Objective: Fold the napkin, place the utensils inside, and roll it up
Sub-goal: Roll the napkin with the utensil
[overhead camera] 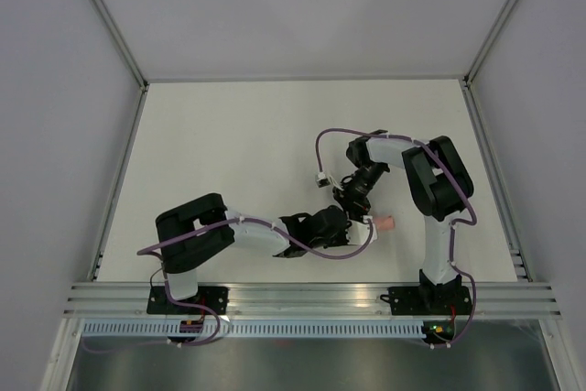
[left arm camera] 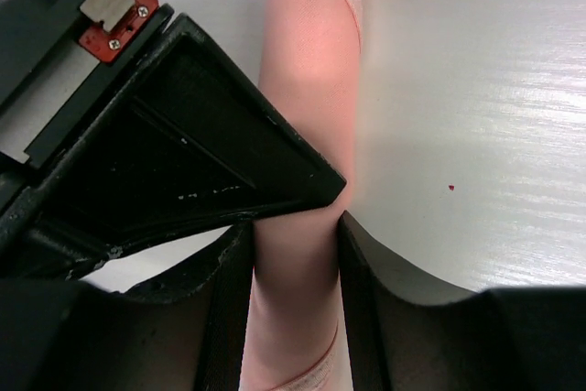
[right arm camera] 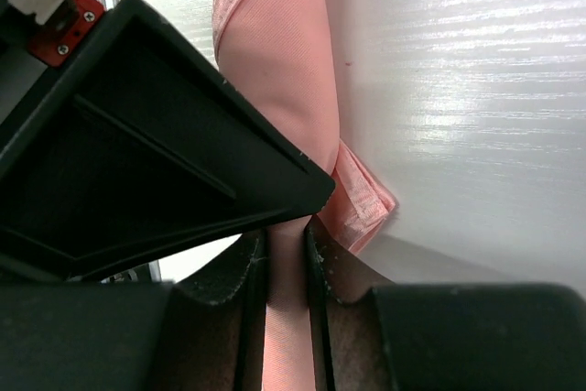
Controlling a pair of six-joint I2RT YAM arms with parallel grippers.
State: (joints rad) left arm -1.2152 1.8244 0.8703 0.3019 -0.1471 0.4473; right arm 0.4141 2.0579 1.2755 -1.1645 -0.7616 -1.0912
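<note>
The table [overhead camera: 229, 135] is carrying the whole job, with a metal rail [overhead camera: 302, 298] running along its 6 o'clock edge. The left arm [overhead camera: 197, 231] is reaching toward 3 o'clock and the right arm [overhead camera: 438, 185] is folding back toward 8 o'clock, so both wrists are meeting at about 4 o'clock from the table centre. The napkin [overhead camera: 388, 222] is lying there as a tight roll; only its pink end is showing in the top view, at 3 o'clock of the wrists. In each wrist view the roll is running from 12 to 6 o'clock, flat on the table. The left gripper [left arm camera: 295, 267] is pinching the roll, both fingers [left arm camera: 233, 304] pressing against its sides. The right gripper [right arm camera: 286, 272] is pinching a narrower section, with a loose hemmed corner protruding at 3 o'clock. The utensils are not showing in any view; whether they are sitting inside the roll cannot be told. Judged from this, the rolling step is finishing. The next move is calling for the left grip to tighten on the roll while the right one lets go first, so that the roll is not unwinding. The grippers are crowding each other, and a purple cable [overhead camera: 343, 132] is looping near the right wrist; either could snag during withdrawal. A small red speck [left arm camera: 450, 188] is lying on the table beside the roll.
</note>
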